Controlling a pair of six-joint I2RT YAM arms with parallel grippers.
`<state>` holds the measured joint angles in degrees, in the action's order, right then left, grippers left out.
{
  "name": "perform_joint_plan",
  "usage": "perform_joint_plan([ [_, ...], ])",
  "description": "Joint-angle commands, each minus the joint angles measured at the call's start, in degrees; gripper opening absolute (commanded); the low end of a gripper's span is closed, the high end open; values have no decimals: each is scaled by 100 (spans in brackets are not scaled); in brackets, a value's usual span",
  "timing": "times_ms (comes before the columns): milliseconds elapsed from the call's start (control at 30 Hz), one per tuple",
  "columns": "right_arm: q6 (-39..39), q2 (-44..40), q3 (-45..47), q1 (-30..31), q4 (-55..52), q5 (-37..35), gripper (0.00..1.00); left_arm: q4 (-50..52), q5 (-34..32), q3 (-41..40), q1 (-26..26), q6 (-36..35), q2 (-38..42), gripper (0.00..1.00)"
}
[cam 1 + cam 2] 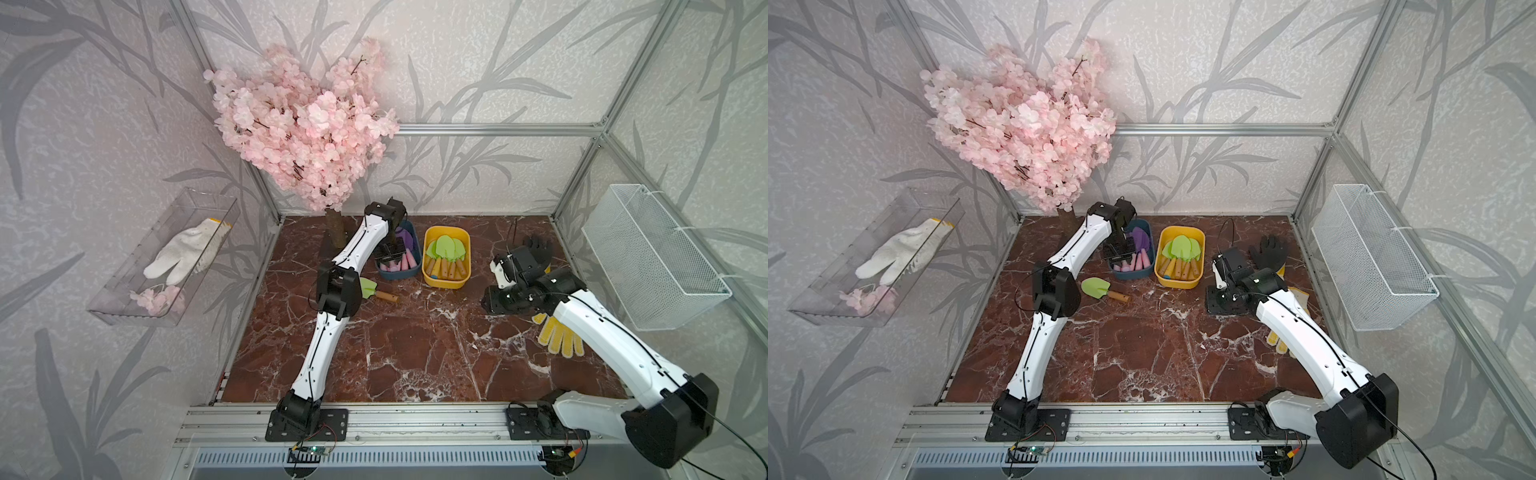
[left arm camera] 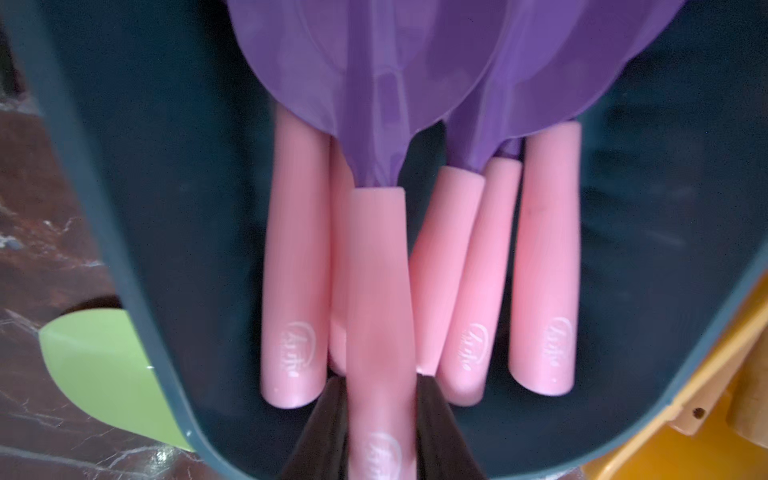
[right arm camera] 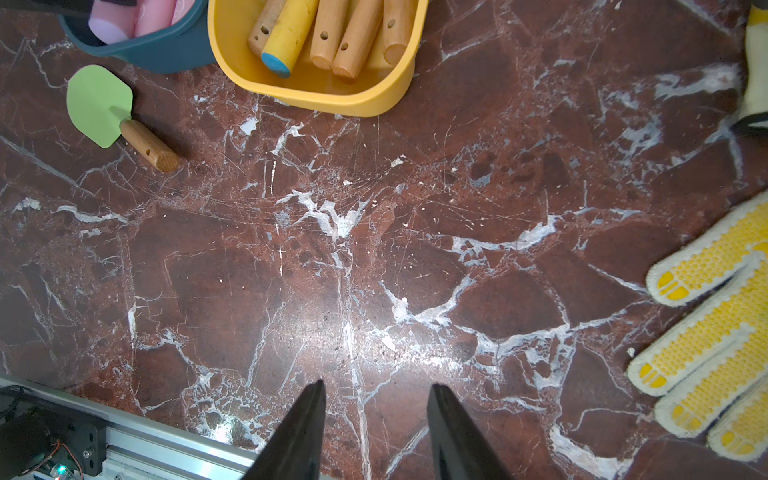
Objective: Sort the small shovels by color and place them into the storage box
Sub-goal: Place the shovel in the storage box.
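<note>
Nearest to my view is the right arm (image 1: 615, 332), bent over the right side of the marble table (image 1: 415, 353), while the left arm (image 1: 332, 291) reaches far to the back. There two boxes stand side by side: the blue box (image 1: 399, 275) with purple shovels and the yellow box (image 1: 444, 284) with the green ones. The left gripper (image 2: 380, 378) hangs over the blue box and is closed on the pink handle of a purple shovel (image 2: 376, 270). This shovel lies in the same direction as the several others under it, blade to the back, handle to the front. I cannot tell if it rests on them. I judge that this arm now only needs to let go, because the shovel is inside the rim and parallel to its neighbours. One green shovel (image 1: 1104, 289) is not yet sorted. It lies flat on the table just beside the front left corner of the blue box, with its long axis across the table, blade toward the robot's left, wooden handle toward the right and a little to the front. The left gripper is much nearer to it. The right gripper (image 3: 376, 386), jaws parted with nothing between them, is well apart, though the handle end faces its side.
</note>
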<state>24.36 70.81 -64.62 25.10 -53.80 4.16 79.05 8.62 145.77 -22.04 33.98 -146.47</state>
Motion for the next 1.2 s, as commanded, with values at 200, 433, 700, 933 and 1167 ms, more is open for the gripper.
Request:
perform_joint_plan([
  [200, -28, 21, 55, -31, 29, 15, 45, 261, -45, -225, 51, -156, -111, 20],
  [433, -28, 39, 64, -31, 53, 33, 45, 247, -61, -207, 58, -172, -100, 24],
  [700, -36, 61, 64, -25, 72, 33, 45, 265, -58, -205, 55, -171, -92, 31],
  [933, -55, 83, 81, -27, 79, 14, 45, 257, -37, -168, 61, -137, -95, 34],
  [1167, -63, 72, 81, -26, 72, 14, 45, 280, -62, -171, 60, -159, -66, 37],
])
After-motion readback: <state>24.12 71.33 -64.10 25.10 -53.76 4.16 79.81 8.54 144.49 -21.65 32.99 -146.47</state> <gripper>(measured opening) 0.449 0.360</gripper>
